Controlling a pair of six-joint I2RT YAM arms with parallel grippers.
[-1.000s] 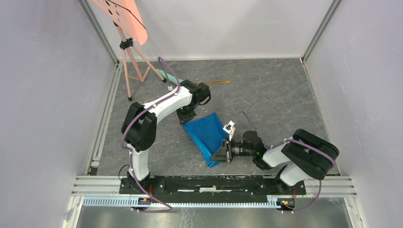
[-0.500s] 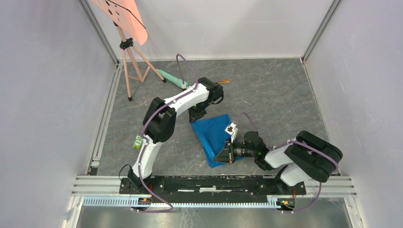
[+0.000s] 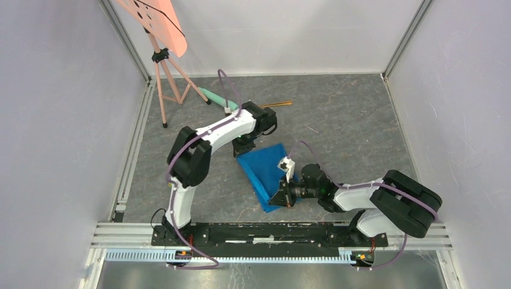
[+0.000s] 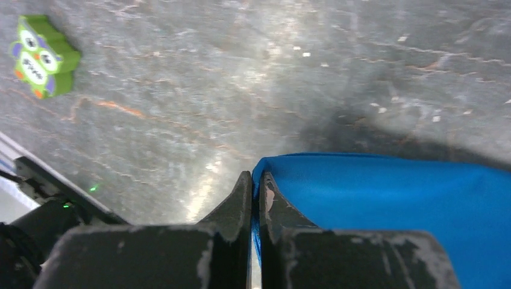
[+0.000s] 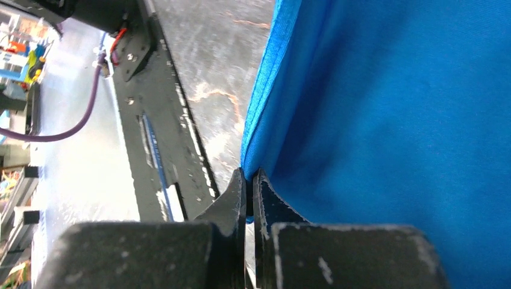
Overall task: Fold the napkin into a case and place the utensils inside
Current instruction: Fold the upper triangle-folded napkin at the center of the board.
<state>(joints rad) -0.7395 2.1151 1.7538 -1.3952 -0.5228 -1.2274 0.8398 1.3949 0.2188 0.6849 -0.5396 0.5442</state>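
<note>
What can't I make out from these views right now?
Top view: left arm hides all but a gold end of the utensils; count unclear.
Top view: left gripper's fingertips hidden under its own wrist.
Wrist views: napkin too close, cut off by frame edges; layers unclear.

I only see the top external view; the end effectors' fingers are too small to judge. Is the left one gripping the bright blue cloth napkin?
Observer: Yes, the left end effector is shut on a corner of the bright blue cloth napkin.
Operator: And the right?
Observer: The right end effector is shut on the napkin's edge.
Operator: Anything hidden from me?
Observer: A small green owl-faced block lies on the grey table, apart from the napkin.
</note>
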